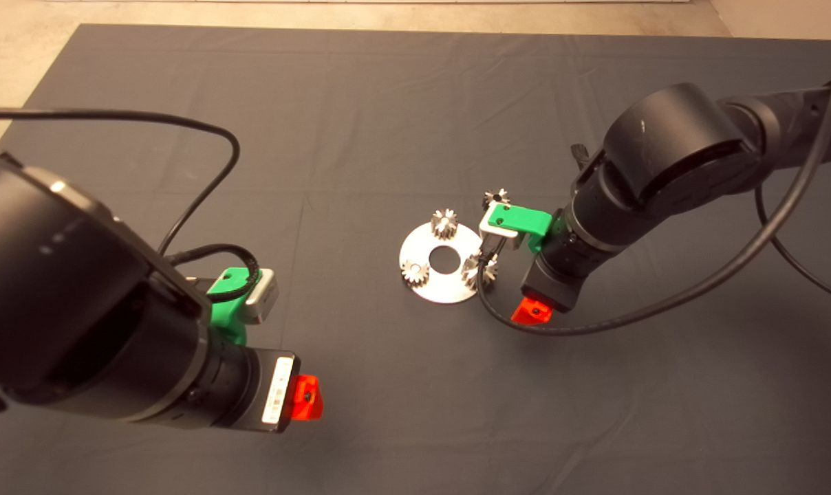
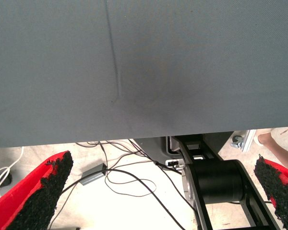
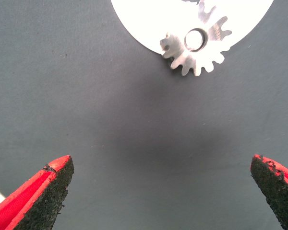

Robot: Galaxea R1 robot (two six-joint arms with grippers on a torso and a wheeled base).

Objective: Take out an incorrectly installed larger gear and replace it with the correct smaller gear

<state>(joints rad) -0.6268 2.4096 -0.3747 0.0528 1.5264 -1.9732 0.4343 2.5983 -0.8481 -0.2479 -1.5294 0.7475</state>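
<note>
A round silver plate [image 1: 435,285] with a centre hole lies on the mat. The larger gear [image 1: 479,269] sits on the plate's right edge, partly behind a cable; in the right wrist view [image 3: 197,43] it shows flared teeth and a centre hole. Two small pinions [image 1: 444,221] [image 1: 413,271] sit on the plate. Another smaller gear [image 1: 496,199] lies loose on the mat behind the plate, partly hidden by the right gripper's green mount. My right gripper [image 1: 534,311] [image 3: 161,163] hangs open and empty over bare mat just beside the larger gear. My left gripper [image 1: 305,399] [image 2: 163,163] waits open at the lower left.
The dark mat [image 1: 388,103] covers the table. The left wrist view shows the mat's edge, with cables [image 2: 120,177] and the robot's base [image 2: 216,182] on the floor beyond. A person's leg [image 2: 278,146] shows there too.
</note>
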